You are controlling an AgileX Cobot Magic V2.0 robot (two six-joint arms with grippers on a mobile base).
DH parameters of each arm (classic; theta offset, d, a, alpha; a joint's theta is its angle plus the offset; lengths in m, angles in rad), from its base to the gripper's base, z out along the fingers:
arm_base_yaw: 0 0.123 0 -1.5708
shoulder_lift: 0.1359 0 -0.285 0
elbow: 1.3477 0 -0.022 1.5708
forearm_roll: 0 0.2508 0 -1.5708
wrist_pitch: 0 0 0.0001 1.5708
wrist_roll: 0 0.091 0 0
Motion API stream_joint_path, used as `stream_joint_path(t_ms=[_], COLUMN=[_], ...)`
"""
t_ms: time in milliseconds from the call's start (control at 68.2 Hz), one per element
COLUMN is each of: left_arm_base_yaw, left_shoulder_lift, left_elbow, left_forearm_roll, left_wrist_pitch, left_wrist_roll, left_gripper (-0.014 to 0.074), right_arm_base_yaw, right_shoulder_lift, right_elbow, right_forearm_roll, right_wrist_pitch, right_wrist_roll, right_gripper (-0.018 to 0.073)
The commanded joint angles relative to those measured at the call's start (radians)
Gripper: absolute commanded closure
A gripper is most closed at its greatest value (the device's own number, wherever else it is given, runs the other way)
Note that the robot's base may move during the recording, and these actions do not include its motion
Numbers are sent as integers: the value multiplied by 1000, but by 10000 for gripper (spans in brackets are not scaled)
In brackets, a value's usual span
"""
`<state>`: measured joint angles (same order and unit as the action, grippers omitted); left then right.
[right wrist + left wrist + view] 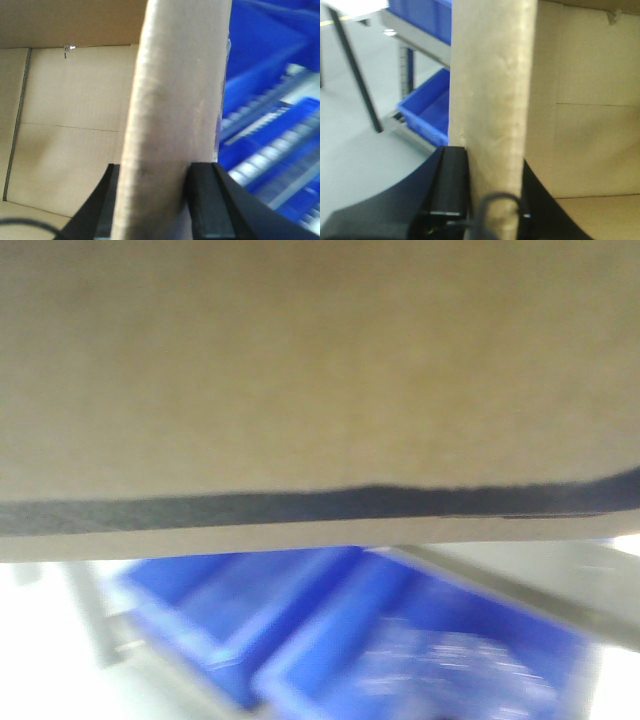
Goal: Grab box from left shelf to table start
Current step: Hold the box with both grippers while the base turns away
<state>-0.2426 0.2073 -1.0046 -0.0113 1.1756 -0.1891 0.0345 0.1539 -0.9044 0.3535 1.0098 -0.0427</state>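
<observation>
open carton pinched by two of its walls

the box (300, 370) fills the upper front view, a broad brown cardboard face with a dark band along its lower edge. it sits close to the camera and above the blue bins (300, 630). whether its base rests on anything cannot be told. the left shelf (420, 42) shows as a grey metal rail behind, with bins on and under it. both wrist views look into the carton's bare inside, so it appears open. the left tool (489, 192) is clamped on an upright cardboard wall, one black finger on each side. the right tool (160, 200) grips another wall the same way. the box is probably light for its bulk, but thin walls may flex or tear, so both grips should sit deep and travel together.
</observation>
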Motion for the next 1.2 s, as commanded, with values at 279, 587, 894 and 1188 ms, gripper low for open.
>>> stream_joint_path(t_ms=[279,587,894,1188], left_arm_base_yaw=[-5,-5,-5,-5], left_shoulder_lift=[7,7,7,7], left_elbow=[-35,-35,-35,-35], left_forearm_roll=[30,30,30,30], left_wrist_pitch=[-184,-184,-184,-184], left_wrist_roll=[-26,-26,-26,-26], left_gripper=[689,689,689,689], right_arm_base_yaw=[-5,-5,-5,-5], right_shoulder_lift=[19,19,19,19], right_elbow=[-27,-27,-27,-27], right_forearm_roll=[-88,-88,-88,-88], right_wrist_pitch=[-162,-162,-162,-162], right_wrist_roll=[-5,-5,-5,-5], right_gripper=[497,497,497,497])
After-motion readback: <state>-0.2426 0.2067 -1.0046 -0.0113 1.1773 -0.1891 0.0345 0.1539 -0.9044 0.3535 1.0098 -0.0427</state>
